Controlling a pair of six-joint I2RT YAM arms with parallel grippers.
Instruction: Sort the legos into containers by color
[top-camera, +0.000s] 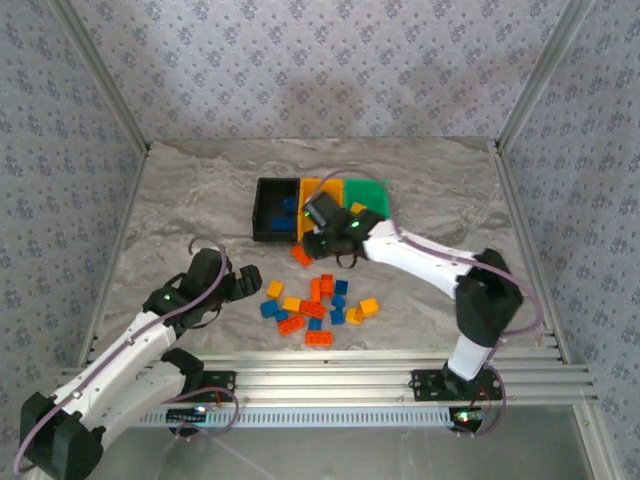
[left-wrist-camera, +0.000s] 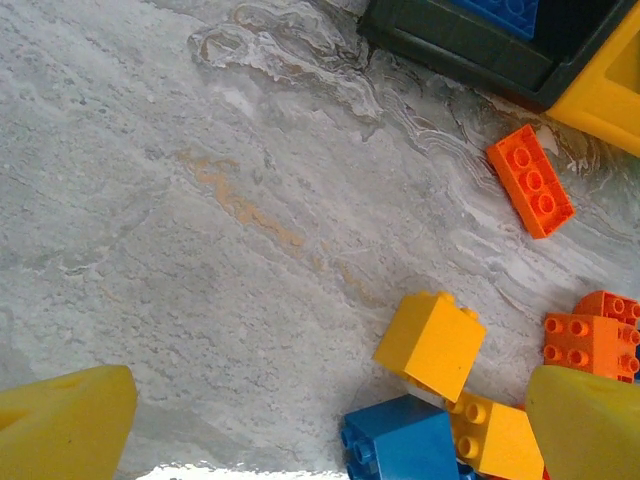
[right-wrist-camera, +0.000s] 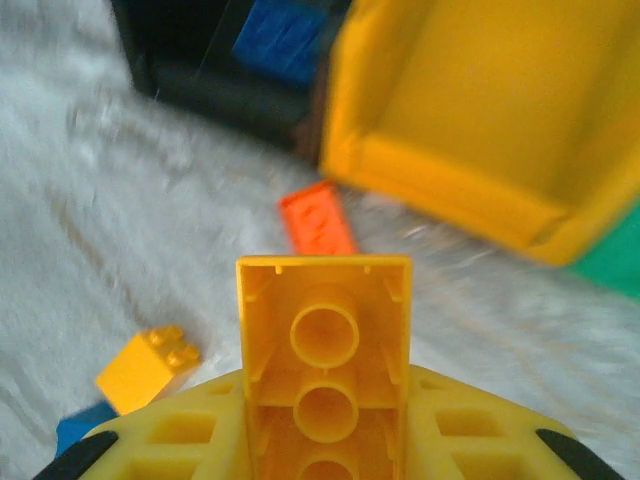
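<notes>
1. Toward the far side of the table (top-camera: 180, 200), the containers stand joined in 1 row, left to right: black bin (top-camera: 259, 212), yellow-orange bin (top-camera: 312, 184), green bin (top-camera: 370, 190).
2. Blue bricks (top-camera: 289, 206) lie inside the black bin.
3. The right tool (top-camera: 320, 228) hangs at the near edge of the yellow-orange bin. It is clamped on 1 yellow brick (right-wrist-camera: 325, 330), whose hollow underside faces the wrist camera.
4. 1 orange brick (top-camera: 300, 255) lies alone on the table, just in front of where the black and yellow-orange bins meet.
5. The loose legos (top-camera: 318, 300) sit in a mixed cluster of blue, orange and yellow between the bins and the near rail (top-camera: 350, 365). Several touch each other.
6. The left tool (top-camera: 245, 283) stands just left of that cluster, spread wide and gripping nothing. In the wrist view its yellow fingers (left-wrist-camera: 60, 420) flank bare table and the nearest yellow and blue bricks.
7. Bare marbled surface runs from the bins and cluster to the table's left edge. A broad bare strip lies behind the bins up to the far wall (top-camera: 320, 70). Right of the green bin the surface is bare too, crossed by the right arm (top-camera: 430, 260).
</notes>
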